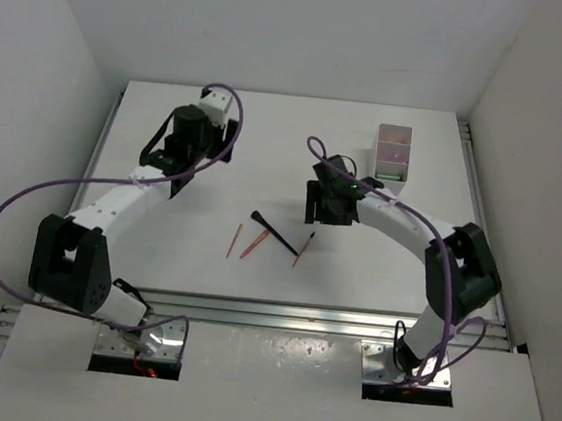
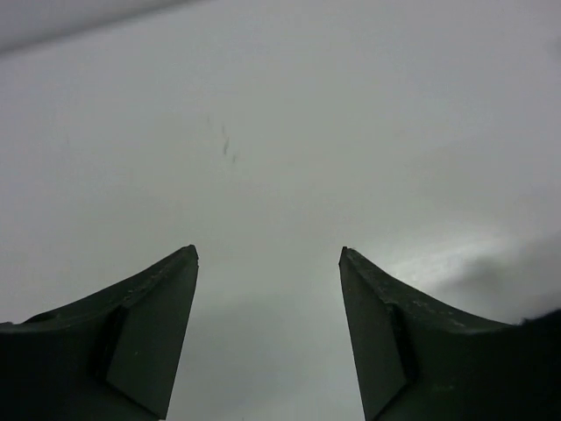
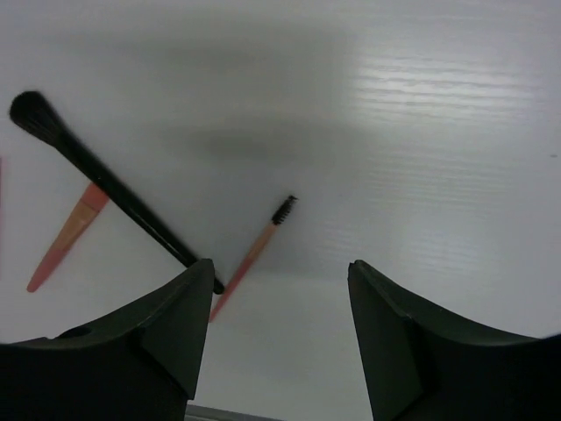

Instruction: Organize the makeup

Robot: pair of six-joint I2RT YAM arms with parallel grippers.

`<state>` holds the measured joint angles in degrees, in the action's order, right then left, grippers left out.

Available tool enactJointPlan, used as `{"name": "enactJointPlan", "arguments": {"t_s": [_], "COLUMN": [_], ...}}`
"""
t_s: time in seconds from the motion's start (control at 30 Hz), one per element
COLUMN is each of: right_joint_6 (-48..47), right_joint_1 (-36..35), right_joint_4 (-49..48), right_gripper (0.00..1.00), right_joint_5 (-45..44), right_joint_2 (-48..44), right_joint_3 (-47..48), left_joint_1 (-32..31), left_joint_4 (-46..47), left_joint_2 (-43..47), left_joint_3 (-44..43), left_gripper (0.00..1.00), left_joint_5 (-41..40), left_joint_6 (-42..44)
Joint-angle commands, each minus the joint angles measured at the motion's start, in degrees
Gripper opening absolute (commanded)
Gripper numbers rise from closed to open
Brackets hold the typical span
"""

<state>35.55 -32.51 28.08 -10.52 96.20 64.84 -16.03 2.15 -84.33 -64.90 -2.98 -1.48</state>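
Note:
Several makeup items lie in the middle of the table: a black brush [image 1: 274, 232], a thin pink pencil [image 1: 234, 241], a thicker pink-orange stick [image 1: 253, 244] and a pink-handled spoolie [image 1: 304, 248]. My right gripper [image 1: 323, 215] hovers just behind them, open and empty. Its wrist view [image 3: 280, 263] shows the brush [image 3: 105, 180], the pink-orange stick [image 3: 66, 237] and the spoolie [image 3: 254, 254] ahead and to the left of its fingers. My left gripper [image 1: 219, 137] is open and empty over bare table at the back left, and its wrist view [image 2: 269, 253] shows only white surface.
A white translucent compartment box [image 1: 378, 150] stands at the back right, with pink and green items inside. White walls close in the table on three sides. A metal rail [image 1: 300, 318] runs along the near edge.

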Motion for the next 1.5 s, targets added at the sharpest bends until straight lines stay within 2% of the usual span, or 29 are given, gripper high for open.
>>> {"name": "enactJointPlan", "arguments": {"t_s": [0.0, 0.03, 0.23, 0.3, 0.4, 0.53, 0.83, 1.0, 1.07, 1.17, 1.37, 1.47], "right_joint_6": [8.47, 10.31, 26.21, 28.59, 30.36, 27.82, 26.16, 26.59, 22.04, 9.75, 2.61, 1.89], "right_joint_1": [-3.60, -4.05, -5.37, -6.77, -7.30, -7.04, -4.67, -4.75, -5.37, -7.12, -7.65, -7.04], "right_joint_4": [6.62, 10.99, 7.69, 11.12, 9.64, 3.84, 6.55, 10.33, 9.20, 3.24, -2.49, -1.54], "right_gripper": [0.63, 0.63, 0.54, 0.52, 0.50, 0.47, 0.41, 0.40, 0.40, 0.41, 0.42, 0.42], "right_joint_5": [-4.91, -6.95, -5.73, -6.18, -5.21, -5.47, -3.46, -5.11, -6.52, -5.75, -0.29, 1.82], "right_joint_2": [2.93, 3.46, 6.01, 8.02, 8.82, 10.49, 14.01, 10.94, 8.74, 6.72, 7.15, 10.83], "right_joint_3": [7.13, 8.36, 3.89, 3.63, 1.71, 0.72, 0.64, -0.50, -0.59, 0.02, 0.38, 4.49], "left_joint_1": [3.19, 3.81, 4.96, 4.96, 4.96, 4.43, 4.43, 4.43, 4.43, 4.43, 4.43, 4.43], "left_joint_4": [-6.12, -5.33, -1.02, -0.49, -1.01, -2.76, -4.09, -4.61, -3.74, -2.51, -1.98, -3.11], "left_joint_2": [8.19, 9.35, 14.02, 15.25, 15.87, 17.45, 18.59, 18.59, 18.59, 18.59, 19.12, 19.12], "left_joint_3": [9.76, 11.54, 19.71, 20.34, 21.83, 22.98, 24.04, 24.82, 24.83, 25.35, 26.41, 26.41], "left_gripper": [0.70, 0.70, 0.70, 0.71, 0.72, 0.72, 0.72, 0.72, 0.72, 0.72, 0.72, 0.72], "left_joint_5": [-3.61, -3.61, -4.40, -4.40, -4.40, -4.40, -5.45, -4.76, -4.05, -4.05, -4.58, -4.58], "left_joint_6": [-4.14, -4.76, -8.01, -8.02, -8.63, -8.02, -9.16, -9.69, -9.69, -9.69, -9.07, -9.07]}}
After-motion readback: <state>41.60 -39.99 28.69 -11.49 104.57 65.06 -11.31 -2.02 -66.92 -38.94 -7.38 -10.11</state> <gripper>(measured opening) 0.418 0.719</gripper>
